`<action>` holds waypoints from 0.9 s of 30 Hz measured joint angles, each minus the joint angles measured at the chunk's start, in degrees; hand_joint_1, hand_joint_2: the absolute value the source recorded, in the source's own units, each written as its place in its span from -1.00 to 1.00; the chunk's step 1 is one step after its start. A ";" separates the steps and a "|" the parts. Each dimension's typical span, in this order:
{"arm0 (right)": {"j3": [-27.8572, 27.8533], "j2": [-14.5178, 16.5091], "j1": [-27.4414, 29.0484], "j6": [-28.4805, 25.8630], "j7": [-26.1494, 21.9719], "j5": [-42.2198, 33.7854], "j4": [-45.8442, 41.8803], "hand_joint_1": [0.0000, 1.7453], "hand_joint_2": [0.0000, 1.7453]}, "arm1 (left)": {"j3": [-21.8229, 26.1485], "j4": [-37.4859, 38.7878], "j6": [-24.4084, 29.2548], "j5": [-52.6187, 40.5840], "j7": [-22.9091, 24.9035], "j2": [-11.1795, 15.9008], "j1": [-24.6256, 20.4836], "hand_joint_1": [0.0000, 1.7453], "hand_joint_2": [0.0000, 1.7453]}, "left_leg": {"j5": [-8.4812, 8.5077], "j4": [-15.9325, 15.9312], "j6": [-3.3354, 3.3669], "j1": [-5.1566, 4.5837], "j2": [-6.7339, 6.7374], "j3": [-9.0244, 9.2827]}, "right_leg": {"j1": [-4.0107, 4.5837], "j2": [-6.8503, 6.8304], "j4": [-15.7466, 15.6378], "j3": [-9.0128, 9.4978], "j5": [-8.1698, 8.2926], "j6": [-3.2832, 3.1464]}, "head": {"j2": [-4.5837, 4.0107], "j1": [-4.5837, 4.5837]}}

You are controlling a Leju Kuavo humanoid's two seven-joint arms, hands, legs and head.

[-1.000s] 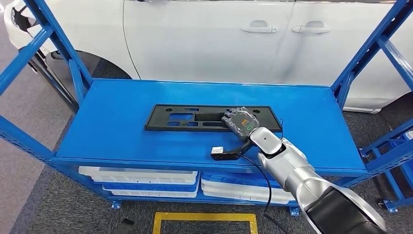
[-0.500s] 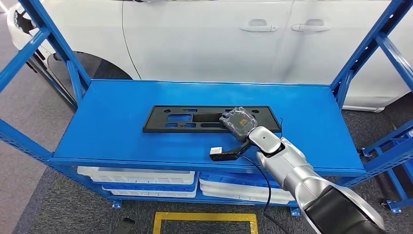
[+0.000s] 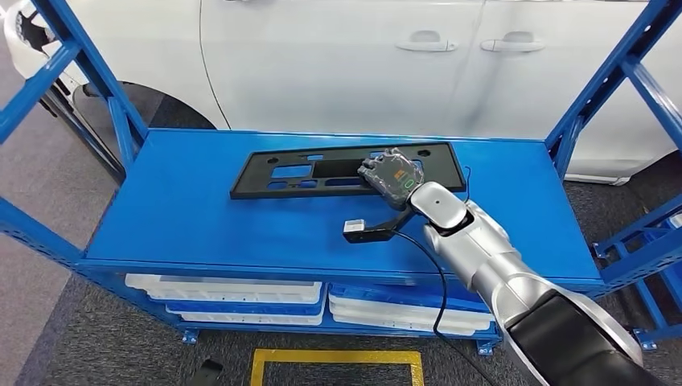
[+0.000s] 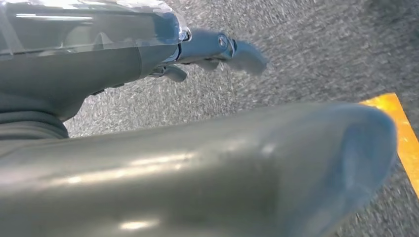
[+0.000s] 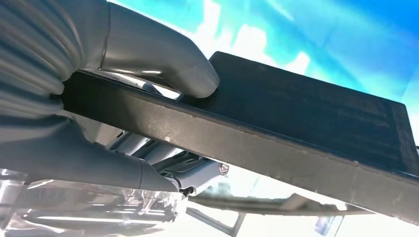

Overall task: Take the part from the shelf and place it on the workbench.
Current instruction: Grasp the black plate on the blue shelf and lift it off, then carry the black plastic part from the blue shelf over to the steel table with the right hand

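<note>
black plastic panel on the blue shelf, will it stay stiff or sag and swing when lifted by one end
The black panel probably stays fairly stiff: its edge looks thick and straight in the right wrist view. It is long with many cutouts, so likely light. The right robot hand grips it off-centre, so the far end may droop or swing.

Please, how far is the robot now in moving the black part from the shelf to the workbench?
Done: the right hand grips the black part; in the right wrist view its thumb presses on one face, with the fingers beneath. In hand: the lift looks just begun, as the part sits tilted on the blue shelf, right end raised. Left: lifting it clear, carrying it off and setting it on the workbench.
</note>
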 joint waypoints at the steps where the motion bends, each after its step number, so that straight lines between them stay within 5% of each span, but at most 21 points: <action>1: 0.00 -0.10 -0.74 0.59 0.09 0.20 -0.65 1.00 1.00 | -0.01 0.00 0.02 0.00 -0.02 -0.01 -0.06 -1.00 -1.00 | 0.20 -0.26 0.34 0.13 0.02 0.04 | -0.05 -0.02 0.78 -0.35 -0.67 0.29 | -0.01 0.00; 5: 0.16 -0.37 -3.89 2.98 0.24 1.02 -3.06 1.00 1.00 | -0.10 0.00 0.11 0.06 -0.05 -0.03 -0.25 -1.00 -1.00 | 0.51 -0.65 0.90 0.32 0.11 0.03 | -0.38 -0.11 13.79 -6.24 -7.12 1.09 | -0.01 0.01; 7: 0.33 -0.42 -5.10 4.32 0.17 1.19 -4.23 1.00 1.00 | -0.11 0.00 0.19 0.13 -0.05 -0.04 -0.24 -1.00 -1.00 | 0.42 -0.54 0.88 0.35 0.07 0.10 | -0.52 -0.13 16.72 -7.74 -6.98 1.26 | 0.00 0.01; 10: 0.41 -0.61 -7.57 5.99 0.17 0.76 -6.20 1.00 1.00 | -0.11 0.00 0.30 0.23 -0.06 -0.08 -0.25 -1.00 -1.00 | 0.00 -0.08 0.50 0.31 -0.12 0.15 | -0.72 -0.23 6.66 -3.40 -1.01 0.99 | 0.01 0.01; 12: 0.41 -0.85 -9.41 7.29 -0.22 -0.86 -7.83 1.00 1.00 | -0.11 0.00 0.33 0.34 -0.07 -0.08 -0.26 -1.00 -1.00 | -0.22 0.27 0.02 0.13 -0.13 -0.11 | -0.51 -0.22 1.24 -1.21 0.61 0.56 | 0.00 0.00; 15: -0.17 -1.62 -10.68 11.02 -2.66 -7.73 -11.08 1.00 1.00 | -0.13 0.00 0.32 0.41 -0.08 -0.08 -0.24 -1.00 -1.00 | -0.29 0.22 -0.84 0.07 -0.12 -0.33 | -0.32 -0.17 0.32 -1.01 0.40 -0.30 | 0.01 0.00; 17: -1.13 -2.30 -11.04 13.89 -4.40 -13.93 -13.67 1.00 1.00 | -0.15 0.00 0.32 0.40 -0.08 -0.07 -0.25 -1.00 -1.00 | -1.82 2.12 -1.43 0.16 -0.04 -1.06 | -0.59 -0.24 -0.10 -0.76 0.58 -1.00 | 0.01 -0.01; 20: -3.07 -3.17 -11.44 18.37 -7.22 -24.74 -17.39 1.00 1.00 | -0.19 0.00 0.32 0.39 -0.07 -0.06 -0.34 -1.00 -1.00 | -6.96 12.53 -2.01 0.29 0.06 -5.55 | -0.62 -0.20 -0.25 -0.57 0.56 -1.55 | -0.01 -0.01; 22: -4.15 -3.74 -11.41 20.74 -8.85 -30.73 -19.19 1.00 1.00 | -0.21 0.00 0.32 0.37 -0.06 -0.07 -0.32 -1.00 -1.00 | -8.23 17.41 -2.11 0.31 0.07 -7.90 | -0.52 -0.17 -0.19 -0.48 0.47 -1.64 | 0.00 -0.01; 24: -5.23 -4.23 -11.37 22.72 -9.96 -35.57 -20.95 1.00 1.00 | -0.22 0.00 0.32 0.36 -0.05 -0.07 -0.35 -1.00 -1.00 | -5.83 15.35 -1.91 0.31 0.07 -7.19 | -0.43 -0.10 -0.11 -0.31 0.32 -1.63 | 0.01 -0.01; 27: -7.37 -4.90 -11.31 26.70 -11.21 -43.96 -23.87 1.00 1.00 | -0.24 0.00 0.35 0.35 0.00 -0.01 -0.47 -1.00 -1.00 | -0.16 4.25 -0.97 0.07 0.03 -2.27 | -0.22 0.04 -0.01 0.03 0.00 -1.26 | -0.01 0.00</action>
